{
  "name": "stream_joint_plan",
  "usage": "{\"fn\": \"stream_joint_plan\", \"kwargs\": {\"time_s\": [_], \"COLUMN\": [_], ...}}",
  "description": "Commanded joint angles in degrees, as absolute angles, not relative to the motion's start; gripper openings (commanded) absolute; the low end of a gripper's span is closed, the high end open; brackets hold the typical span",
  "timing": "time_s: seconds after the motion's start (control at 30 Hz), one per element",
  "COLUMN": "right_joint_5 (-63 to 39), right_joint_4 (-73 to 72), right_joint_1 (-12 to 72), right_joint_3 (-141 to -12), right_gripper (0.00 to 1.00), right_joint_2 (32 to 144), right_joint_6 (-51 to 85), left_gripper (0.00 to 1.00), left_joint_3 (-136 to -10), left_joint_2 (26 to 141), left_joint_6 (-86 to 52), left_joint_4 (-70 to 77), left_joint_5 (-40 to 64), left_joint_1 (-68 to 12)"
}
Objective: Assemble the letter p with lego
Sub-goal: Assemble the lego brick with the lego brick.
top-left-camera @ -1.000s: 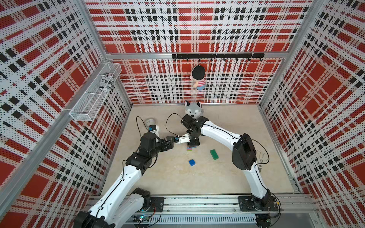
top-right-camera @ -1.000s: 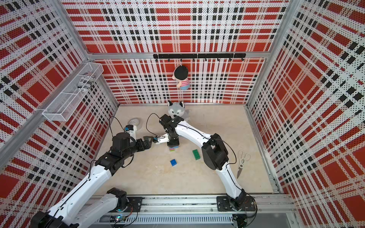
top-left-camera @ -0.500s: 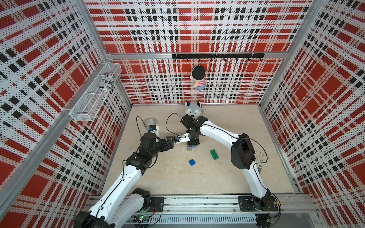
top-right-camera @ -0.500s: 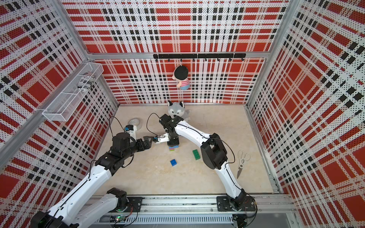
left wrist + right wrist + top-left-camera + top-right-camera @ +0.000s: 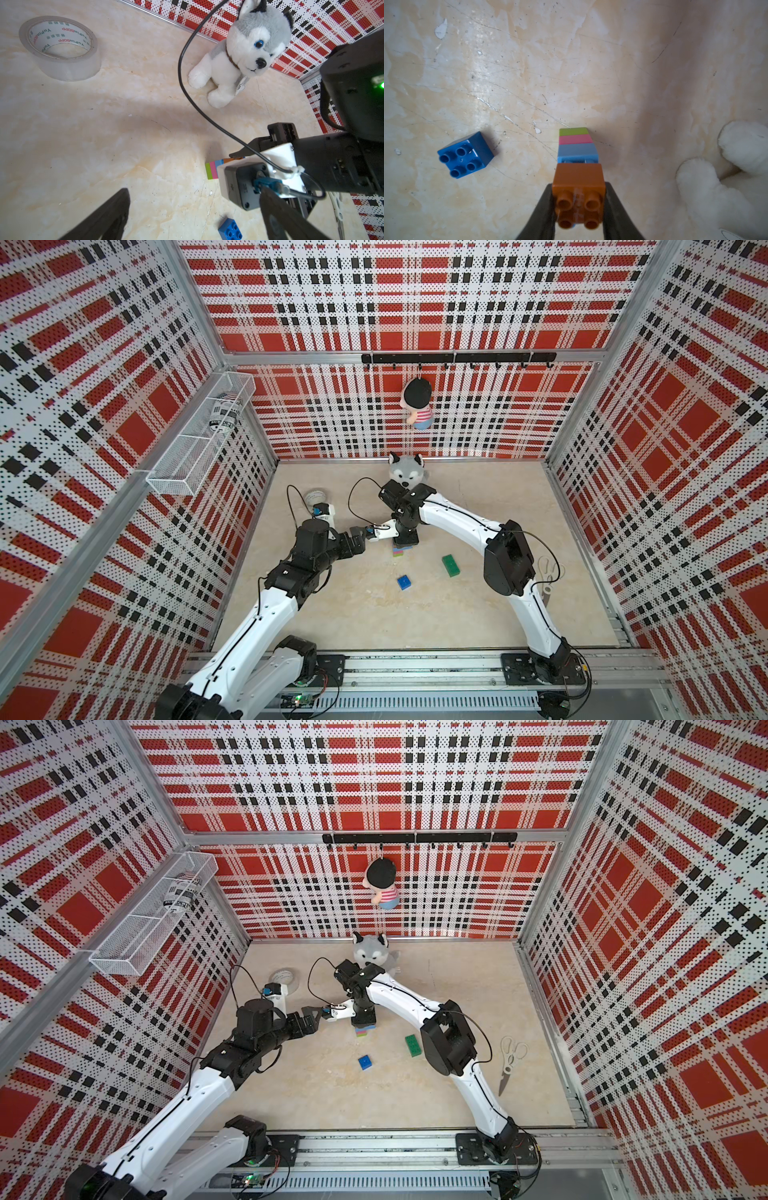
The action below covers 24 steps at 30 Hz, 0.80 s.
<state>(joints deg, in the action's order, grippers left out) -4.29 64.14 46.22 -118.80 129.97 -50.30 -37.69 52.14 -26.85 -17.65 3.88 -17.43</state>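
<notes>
A small stack stands mid-floor in both top views [image 5: 401, 551] [image 5: 365, 1031]: lime [image 5: 573, 131] at the bottom, then pink [image 5: 575, 139], then light blue [image 5: 577, 151]. My right gripper [image 5: 579, 207] points straight down over it, shut on the orange brick [image 5: 579, 182], which is just above the light blue one. It is not yet pressed home. The dark blue brick [image 5: 404, 582] and the dark green brick [image 5: 451, 564] lie loose nearer the front. My left gripper [image 5: 194, 191] is open and empty, higher than the stack, on its left.
A plush husky [image 5: 406, 473] sits at the back wall just behind the right wrist. A clear tape roll [image 5: 60, 47] lies back left. Scissors [image 5: 511, 1058] lie at the right. A wire basket [image 5: 199, 439] hangs on the left wall.
My right arm's elbow has shifted very slightly. Both grippers and all the bricks are where they were.
</notes>
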Motion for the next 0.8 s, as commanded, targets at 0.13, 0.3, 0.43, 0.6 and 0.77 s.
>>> {"fn": "stream_joint_plan", "kwargs": {"time_s": [0.13, 0.3, 0.43, 0.6, 0.77], "right_joint_5": [-4.33, -3.04, -2.9, -3.68, -5.3], "right_joint_4": [66.99, 68.89, 69.33, 68.98, 67.86], "right_joint_1": [45.88, 45.88, 45.94, 45.97, 45.97], "right_joint_3": [-120.97, -122.3, -122.67, -123.39, -124.21], "right_gripper": [0.23, 0.23, 0.23, 0.22, 0.22], "right_joint_2": [132.49, 134.07, 134.62, 134.31, 133.43], "right_joint_6": [-50.54, -50.63, -50.63, -50.67, -50.88], "left_gripper": [0.98, 0.99, 0.99, 0.99, 0.99], "left_joint_3": [-38.76, -38.76, -38.76, -38.76, -38.84], "left_joint_2": [52.34, 52.34, 52.34, 52.41, 52.31], "left_joint_6": [-26.33, -26.29, -26.28, -26.28, -26.28], "left_joint_4": [-17.34, -17.23, -17.3, -17.26, -17.26], "left_joint_5": [4.4, 4.48, 4.57, 4.58, 4.61], "left_joint_1": [-17.14, -17.14, -17.14, -17.1, -17.05]}}
